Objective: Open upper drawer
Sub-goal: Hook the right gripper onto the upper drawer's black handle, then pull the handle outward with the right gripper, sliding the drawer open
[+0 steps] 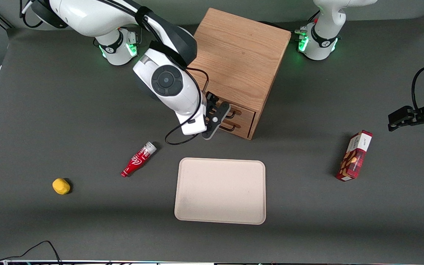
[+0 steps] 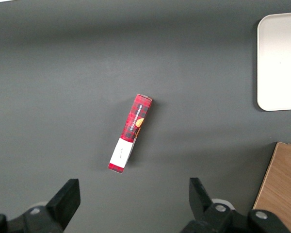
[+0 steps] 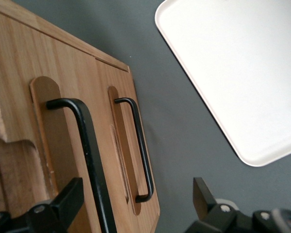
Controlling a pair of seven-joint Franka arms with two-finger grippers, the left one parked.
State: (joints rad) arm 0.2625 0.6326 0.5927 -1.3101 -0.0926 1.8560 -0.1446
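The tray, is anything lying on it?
No, the tray is bare, and the pincer is open at the upper drawer handle.

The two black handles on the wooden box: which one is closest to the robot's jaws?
The upper drawer's handle; the gripper straddles it with open jaws. The lower drawer's handle sits nearer the tray.

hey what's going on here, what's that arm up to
The right arm has brought its hand up to the front of the wooden cabinet. The open fingers straddle the black handle of the upper drawer, not clamped on it. Both drawers look shut, so the pull has not begun. On the table nearer the front camera lie a beige tray, a red bottle and a yellow object, plus a red box toward the parked arm's end.
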